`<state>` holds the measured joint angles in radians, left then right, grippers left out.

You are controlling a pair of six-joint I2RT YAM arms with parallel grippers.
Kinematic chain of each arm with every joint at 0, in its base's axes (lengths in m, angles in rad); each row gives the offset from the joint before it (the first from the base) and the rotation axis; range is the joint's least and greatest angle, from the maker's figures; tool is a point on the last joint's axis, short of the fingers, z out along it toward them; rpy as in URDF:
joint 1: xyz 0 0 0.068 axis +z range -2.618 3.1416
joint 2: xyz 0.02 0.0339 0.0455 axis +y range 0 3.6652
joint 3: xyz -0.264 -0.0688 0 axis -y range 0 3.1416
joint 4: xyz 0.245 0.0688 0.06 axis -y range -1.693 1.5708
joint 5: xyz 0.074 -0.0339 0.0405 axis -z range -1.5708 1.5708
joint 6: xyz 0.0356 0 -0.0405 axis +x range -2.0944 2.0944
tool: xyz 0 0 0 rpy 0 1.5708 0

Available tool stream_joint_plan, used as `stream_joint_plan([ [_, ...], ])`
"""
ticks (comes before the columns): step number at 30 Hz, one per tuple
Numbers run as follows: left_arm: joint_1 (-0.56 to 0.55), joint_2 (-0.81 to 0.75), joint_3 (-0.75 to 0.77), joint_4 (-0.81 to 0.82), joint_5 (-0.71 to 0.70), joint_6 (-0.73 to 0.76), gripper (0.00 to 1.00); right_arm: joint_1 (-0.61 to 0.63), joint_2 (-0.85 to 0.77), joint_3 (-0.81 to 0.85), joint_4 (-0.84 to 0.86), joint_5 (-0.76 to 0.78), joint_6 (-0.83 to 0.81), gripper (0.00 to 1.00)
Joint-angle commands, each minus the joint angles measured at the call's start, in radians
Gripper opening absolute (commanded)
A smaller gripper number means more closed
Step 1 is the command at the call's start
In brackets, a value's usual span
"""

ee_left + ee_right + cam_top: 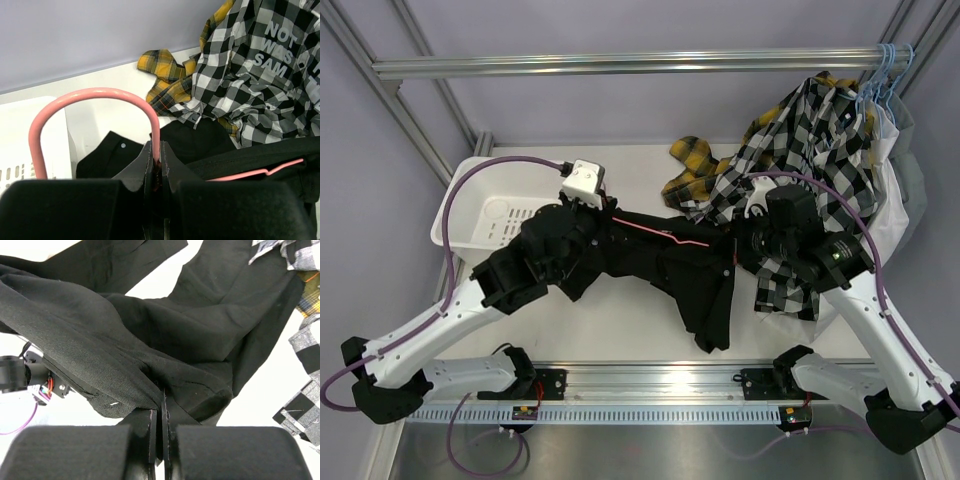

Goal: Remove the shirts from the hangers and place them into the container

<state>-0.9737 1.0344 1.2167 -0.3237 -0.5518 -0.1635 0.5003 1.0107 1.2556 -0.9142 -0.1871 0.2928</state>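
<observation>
Left gripper (156, 160) clamps the pink hanger (95, 95), right gripper (161, 412) pinches the black shirt (100, 340). I see no shirt in the container (455, 205) yet.

A white table (620, 325) fills the middle. Behind it is a plain, pale purple wall (620, 115). A shiny metal bar (620, 64) runs across near the top, from the left side to the right. A slanted metal post (392, 92) comes down on the left. Along the near edge of the table lies a long silver strip (660, 390) with a row of little slots. Below it is a dull grey metal sheet (660, 452).
</observation>
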Motion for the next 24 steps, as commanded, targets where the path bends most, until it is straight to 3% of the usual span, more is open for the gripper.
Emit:
stream_joint_plan([
  [1,0.069,-0.106,0.058,0.109,-0.233,0.002,0.0,-0.028,0.019,-0.009,-0.247,0.095,-0.044,0.06],
  [8,0.076,-0.082,0.167,0.137,-0.388,0.03,0.0,-0.032,-0.015,-0.056,-0.249,0.087,0.008,0.07],
  [15,0.081,-0.128,0.129,0.115,-0.222,0.061,0.0,-0.106,-0.034,-0.122,-0.256,0.037,0.017,0.07],
  [19,0.081,-0.136,0.107,0.085,-0.007,0.096,0.0,-0.141,-0.049,-0.108,-0.236,-0.066,-0.009,0.05],
  [24,0.081,-0.143,0.078,0.006,-0.042,0.107,0.0,-0.201,-0.043,0.001,-0.308,-0.028,-0.055,0.06],
])
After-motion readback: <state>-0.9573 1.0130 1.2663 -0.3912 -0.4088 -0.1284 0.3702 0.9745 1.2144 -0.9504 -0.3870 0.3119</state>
